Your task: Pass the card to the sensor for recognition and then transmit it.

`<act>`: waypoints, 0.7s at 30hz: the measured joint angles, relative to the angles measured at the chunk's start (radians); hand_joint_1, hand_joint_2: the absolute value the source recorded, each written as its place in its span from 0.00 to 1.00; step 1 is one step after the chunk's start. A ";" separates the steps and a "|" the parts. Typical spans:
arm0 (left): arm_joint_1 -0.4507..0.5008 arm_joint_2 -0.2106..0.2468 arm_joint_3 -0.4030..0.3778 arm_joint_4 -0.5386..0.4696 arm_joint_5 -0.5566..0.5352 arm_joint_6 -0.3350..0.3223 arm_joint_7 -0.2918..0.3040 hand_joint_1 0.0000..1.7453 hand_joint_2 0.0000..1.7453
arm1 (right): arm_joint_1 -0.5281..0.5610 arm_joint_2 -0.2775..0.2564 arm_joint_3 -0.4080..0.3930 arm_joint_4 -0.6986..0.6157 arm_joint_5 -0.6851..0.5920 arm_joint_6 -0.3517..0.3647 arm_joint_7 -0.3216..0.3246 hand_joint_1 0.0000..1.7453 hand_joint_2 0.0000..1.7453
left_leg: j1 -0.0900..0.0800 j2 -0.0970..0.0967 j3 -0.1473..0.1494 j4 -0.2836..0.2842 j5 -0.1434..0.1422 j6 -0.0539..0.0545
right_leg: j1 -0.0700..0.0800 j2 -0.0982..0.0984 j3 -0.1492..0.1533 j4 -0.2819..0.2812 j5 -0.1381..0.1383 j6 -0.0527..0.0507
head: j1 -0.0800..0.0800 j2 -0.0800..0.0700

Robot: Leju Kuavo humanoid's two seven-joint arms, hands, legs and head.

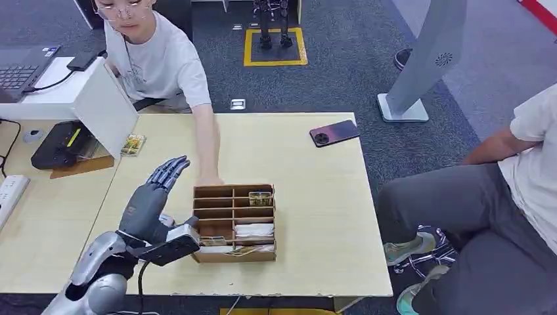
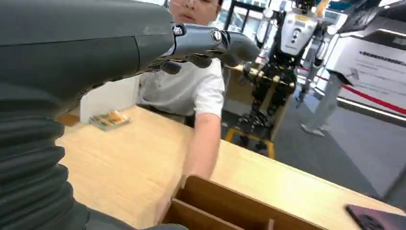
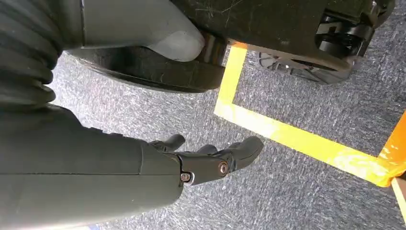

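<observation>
My left hand point(image 1: 152, 199) is raised above the table left of the wooden compartment box point(image 1: 234, 223), fingers spread and straight, holding nothing. In the left wrist view its fingers point(image 2: 210, 42) stretch out above the box point(image 2: 215, 206). The box holds cards: one in a back slot point(image 1: 260, 197), a white stack point(image 1: 253, 230) and more at the front point(image 1: 231, 249). A loose card point(image 1: 133, 144) point(image 2: 111, 120) lies by the white panel point(image 1: 98, 102), next to a black reader device point(image 1: 60, 147). My right hand point(image 3: 210, 160) hangs over the floor, fingers loosely extended and empty.
A person behind the table reaches an arm point(image 1: 209, 147) point(image 2: 203, 143) to the box's back left corner. A dark phone point(image 1: 334, 132) point(image 2: 378, 218) lies at the table's far right. Another person sits at the right point(image 1: 486, 216). A power strip point(image 1: 10, 191) lies at the left edge.
</observation>
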 joint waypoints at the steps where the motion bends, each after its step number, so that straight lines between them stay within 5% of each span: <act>1: 0.017 0.009 0.010 -0.019 0.034 -0.005 -0.020 0.00 1.00 | 0.000 0.000 -0.003 0.000 -0.006 -0.001 -0.002 0.00 1.00 | 0.000 0.001 0.000 0.000 0.000 0.000 | 0.000 0.001 0.000 0.000 0.000 0.000 | 0.000 0.000; 5: 0.151 0.056 0.070 -0.098 0.095 -0.008 -0.131 0.00 1.00 | 0.004 0.000 -0.020 0.000 -0.023 0.001 -0.016 0.00 1.00 | 0.000 0.003 0.000 0.000 -0.001 -0.001 | 0.000 0.003 -0.002 0.000 -0.001 -0.001 | 0.000 0.000; 11: 0.331 0.095 0.108 -0.144 0.065 -0.007 -0.211 0.00 1.00 | 0.003 0.000 -0.039 0.000 -0.030 0.002 -0.017 0.00 1.00 | 0.000 0.002 0.000 0.000 -0.002 0.000 | 0.000 0.002 -0.002 0.000 -0.003 -0.001 | 0.000 0.000; 21: 0.397 0.125 0.110 -0.177 0.081 -0.015 -0.226 0.00 1.00 | 0.003 0.000 -0.042 0.000 -0.030 0.002 -0.016 0.00 1.00 | 0.000 0.001 0.001 0.000 -0.002 0.000 | 0.000 0.001 0.000 0.000 -0.002 -0.001 | 0.000 0.000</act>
